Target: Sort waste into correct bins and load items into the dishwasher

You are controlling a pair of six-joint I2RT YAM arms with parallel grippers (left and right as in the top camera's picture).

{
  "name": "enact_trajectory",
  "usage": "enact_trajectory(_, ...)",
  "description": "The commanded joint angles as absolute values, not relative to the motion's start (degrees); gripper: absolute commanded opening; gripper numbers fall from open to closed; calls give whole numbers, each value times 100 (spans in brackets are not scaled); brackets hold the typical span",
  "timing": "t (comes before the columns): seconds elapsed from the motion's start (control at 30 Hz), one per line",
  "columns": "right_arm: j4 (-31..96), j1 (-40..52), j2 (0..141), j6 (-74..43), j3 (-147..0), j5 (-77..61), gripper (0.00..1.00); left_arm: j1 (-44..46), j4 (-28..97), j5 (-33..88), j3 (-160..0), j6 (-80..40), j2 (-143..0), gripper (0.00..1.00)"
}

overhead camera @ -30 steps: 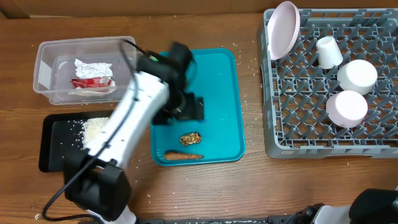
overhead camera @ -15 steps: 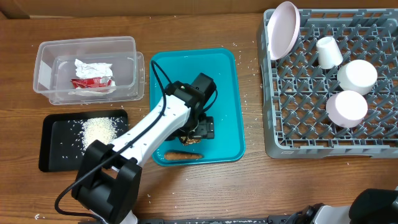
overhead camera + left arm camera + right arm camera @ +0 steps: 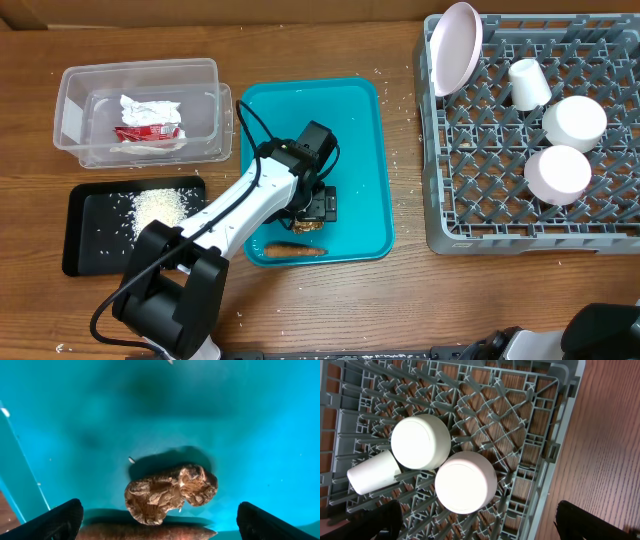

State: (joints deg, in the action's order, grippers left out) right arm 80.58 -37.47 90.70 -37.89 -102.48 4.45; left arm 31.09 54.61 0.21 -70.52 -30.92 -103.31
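**Left pincer spread over the brown lump on the teal tray**

Left arm: stretched diagonally from the near-left base, forearm passing beside the black tray (image 3: 80, 255), wrist tipped down over the near half of the teal tray (image 3: 355, 130). Left gripper (image 3: 316, 208) spread wide, one finger on either side of the small brown lump (image 3: 170, 492), neither touching it in the wrist view. Nothing pinched.

Right arm: only a dark bulk at the near-right edge overhead. Right gripper (image 3: 480, 525) also spread and empty, looking down on a corner of the grey rack (image 3: 500, 215) by the two bowls (image 3: 574, 122) and the cup (image 3: 527, 82). Plate (image 3: 455, 45) on edge at the far-left corner of the rack.

Edges and room: lump close to the tray's near rim, with the carrot between lump and rim. Far half of the tray bare but for a few rice grains. Strip of wood between tray and rack, sprinkled with grains. Clear tub (image 3: 70, 110) just beside the tray's far-left rim, holding a napkin (image 3: 140, 108) and the red wrapper (image 3: 148, 132). Rice pile (image 3: 160, 208) in the black tray.

Axes: lump longer than wide, lying roughly along the line between the fingers, slightly tilted. Carrot parallel to the near rim, tapered tip to the right.
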Motion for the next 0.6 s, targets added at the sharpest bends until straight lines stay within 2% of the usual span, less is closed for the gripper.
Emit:
enact_trajectory(0.0, 8025, -3758, 9035, -3819, -10298, 436, 100, 3116, 5457, 106, -6928, -2565, -10385, 100)
enact_trajectory(0.57, 8027, -3758, 9035, -3819, -10298, 436, 100, 3120, 5076, 150, -6796, -2480, -11069, 100)
